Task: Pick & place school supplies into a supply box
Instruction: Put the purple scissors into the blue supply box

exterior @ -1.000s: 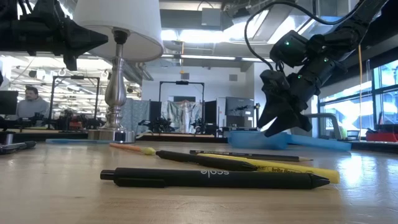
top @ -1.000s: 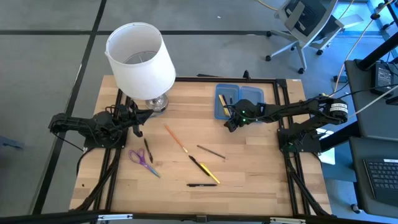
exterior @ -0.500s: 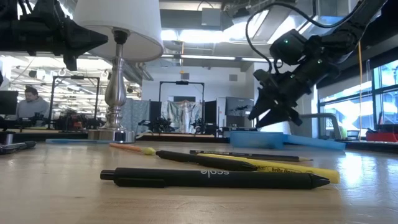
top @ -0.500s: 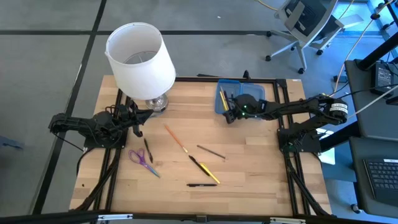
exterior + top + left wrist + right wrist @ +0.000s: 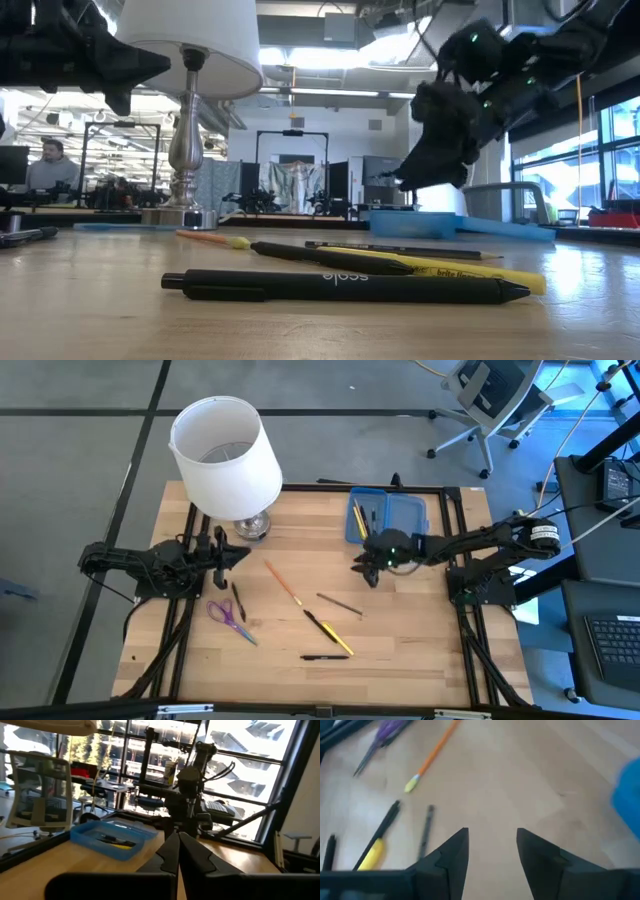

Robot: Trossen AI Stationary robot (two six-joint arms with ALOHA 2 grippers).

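My right claw [image 5: 366, 567] hangs open and empty above the table near the blue box [image 5: 386, 520], and the thin grey pencil [image 5: 339, 603] nearby looks light, stiff and slippery, so I should pinch its middle.

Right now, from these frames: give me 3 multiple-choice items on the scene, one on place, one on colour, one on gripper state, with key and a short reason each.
1. Where do the scissors lie on the table?
A. inside the supply box
B. near the left arm's side
C. under the right gripper

2. What colour are the scissors' handles?
A. purple
B. green
C. red

3. How does the right gripper stand?
A. shut on a pen
B. shut and empty
C. open and empty

Key: 1 B, the high view shows them just below the left gripper, far from the supply box. 2 A, the handles look purple from above. 3 C, the right wrist view shows bare wood between the spread fingers.
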